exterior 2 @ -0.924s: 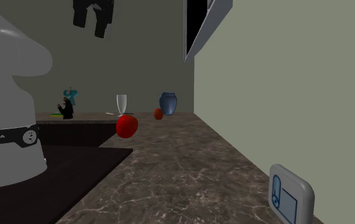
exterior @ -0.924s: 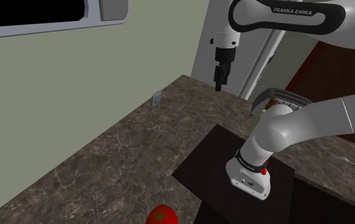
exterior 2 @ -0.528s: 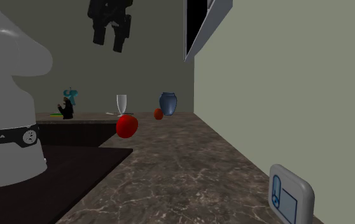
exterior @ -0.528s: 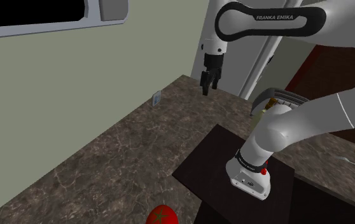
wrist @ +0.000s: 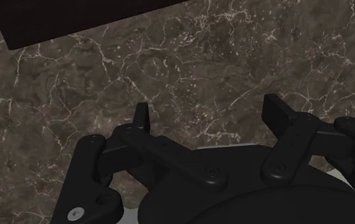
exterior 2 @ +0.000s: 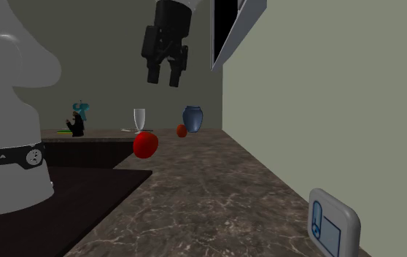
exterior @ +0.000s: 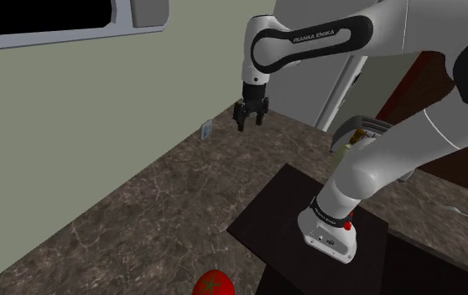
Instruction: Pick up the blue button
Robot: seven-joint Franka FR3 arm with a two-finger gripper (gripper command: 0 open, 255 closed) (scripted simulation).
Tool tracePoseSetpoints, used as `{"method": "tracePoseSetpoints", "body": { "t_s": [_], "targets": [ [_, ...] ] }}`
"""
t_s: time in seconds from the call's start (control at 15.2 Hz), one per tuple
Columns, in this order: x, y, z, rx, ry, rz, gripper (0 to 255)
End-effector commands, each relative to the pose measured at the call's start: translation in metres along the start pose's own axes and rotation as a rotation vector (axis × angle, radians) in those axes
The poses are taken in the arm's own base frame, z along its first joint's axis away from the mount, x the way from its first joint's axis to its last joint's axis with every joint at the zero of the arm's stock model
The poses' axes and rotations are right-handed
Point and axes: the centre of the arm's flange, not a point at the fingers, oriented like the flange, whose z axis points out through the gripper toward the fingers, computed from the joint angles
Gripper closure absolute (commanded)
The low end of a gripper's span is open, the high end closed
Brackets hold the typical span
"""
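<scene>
We see the claw (exterior: 250,125) hanging in the air above the far end of the table (exterior: 140,209). It points down, and its two black fingers (wrist: 142,118) are spread wide with nothing between them. The wrist view shows bare marbled stone below them.

The button (exterior: 207,130) is a small grey-framed plate with a blue face. It stands where the table meets the wall (exterior: 98,109). In the shoulder view it sits at about 9 o'clock from the claw, near it but apart from it. In the second exterior view the claw (exterior 2: 163,80) hangs high and the button (exterior 2: 332,228) lies at about 4 o'clock from it, down on the table.

We judge that the coming move runs toward the wall and downward. The plate stands upright with its taller side vertical and its flat back to the wall; we cannot tell whether it touches the wall. The fingers would probably have to close on its two side edges, along the line of the wall.

Farther out, the dark stand (exterior: 274,214) lies at about 5 o'clock from the claw in the shoulder view. A red tomato (exterior: 214,285) lies at about 6 o'clock, well apart. A blue vase (exterior 2: 192,118) and a glass (exterior 2: 139,119) stand at the table's other end.
</scene>
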Motion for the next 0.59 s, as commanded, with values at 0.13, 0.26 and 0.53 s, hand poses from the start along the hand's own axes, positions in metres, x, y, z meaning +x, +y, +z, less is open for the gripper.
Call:
{"method": "tracePoseSetpoints", "body": {
  "t_s": [0.13,0.26,0.53],
  "targets": [
    [0.044,-0.012,0.024,0.008,0.029,0.111,0],
    [0.066,-0.016,0.035,0.012,0.043,0.166,0],
    [0.11,-0.02,0.056,0.018,0.071,0.274,0]
  ]
}}
